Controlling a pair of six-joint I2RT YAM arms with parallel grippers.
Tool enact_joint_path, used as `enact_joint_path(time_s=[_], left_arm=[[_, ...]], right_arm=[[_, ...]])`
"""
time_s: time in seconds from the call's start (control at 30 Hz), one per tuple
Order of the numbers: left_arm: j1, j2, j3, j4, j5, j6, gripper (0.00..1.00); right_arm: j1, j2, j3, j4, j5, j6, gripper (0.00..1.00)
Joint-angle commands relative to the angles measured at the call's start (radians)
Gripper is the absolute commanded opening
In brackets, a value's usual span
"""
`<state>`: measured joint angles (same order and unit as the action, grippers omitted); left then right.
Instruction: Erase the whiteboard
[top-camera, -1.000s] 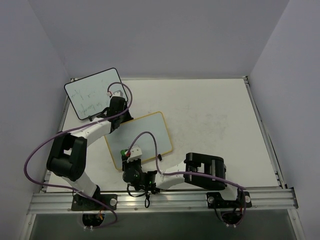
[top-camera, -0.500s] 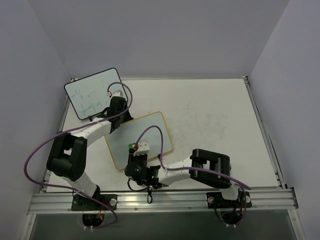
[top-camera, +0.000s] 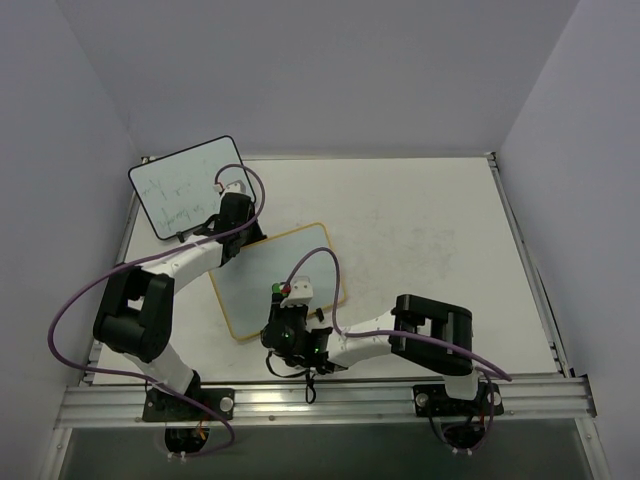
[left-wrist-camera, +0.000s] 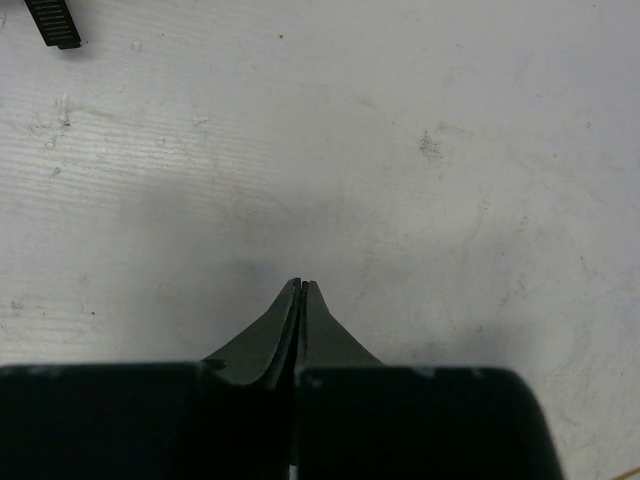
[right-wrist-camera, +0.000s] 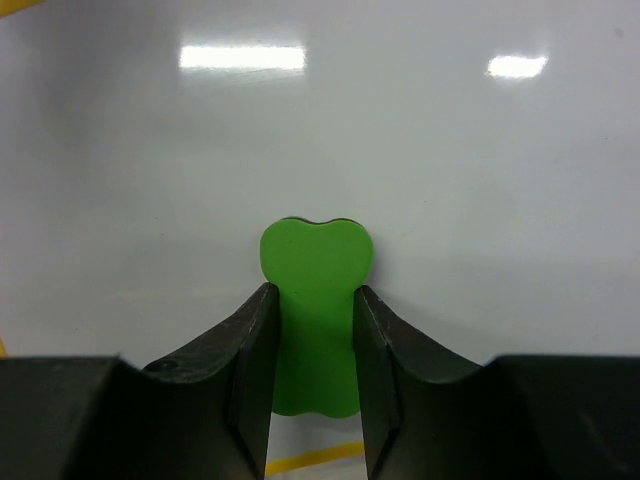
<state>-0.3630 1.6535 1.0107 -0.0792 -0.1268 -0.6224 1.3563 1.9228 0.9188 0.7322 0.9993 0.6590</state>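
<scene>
We've got the right gripper (right-wrist-camera: 312, 292) squeezed onto a green eraser (right-wrist-camera: 316, 255), sitting over the whiteboard (right-wrist-camera: 450, 160), near its yellow edge.

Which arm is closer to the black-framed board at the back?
Left. The left fingers sit beside the black-framed board; the right fingers, gripping a green eraser, are farther off, over the yellow-framed whiteboard.

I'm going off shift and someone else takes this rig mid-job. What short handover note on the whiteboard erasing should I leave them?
Left gripper: shut on nothing, over the table beside the black-framed board.
Right gripper: shut on the green eraser, over the yellow-framed whiteboard, by its near edge.
Done: the patch in the right wrist view looks clean, and no marks show from above.
Left: check the rest of the board and wipe anything that remains.
</scene>
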Motion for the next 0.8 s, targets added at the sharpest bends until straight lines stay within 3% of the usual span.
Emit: enact_joint_path(time_s=[0.0, 0.77], left_arm=[[-0.027, 0.002, 0.014, -0.076, 0.027, 0.016, 0.02], [-0.025, -0.034, 0.1, -0.146, -0.011, 0.013, 0.07]], right_arm=[[-0.083, 0.025, -0.063, -0.198, 0.056, 0.001, 0.0], [-0.072, -0.14, -0.167, -0.185, 0.064, 0.016, 0.0]])
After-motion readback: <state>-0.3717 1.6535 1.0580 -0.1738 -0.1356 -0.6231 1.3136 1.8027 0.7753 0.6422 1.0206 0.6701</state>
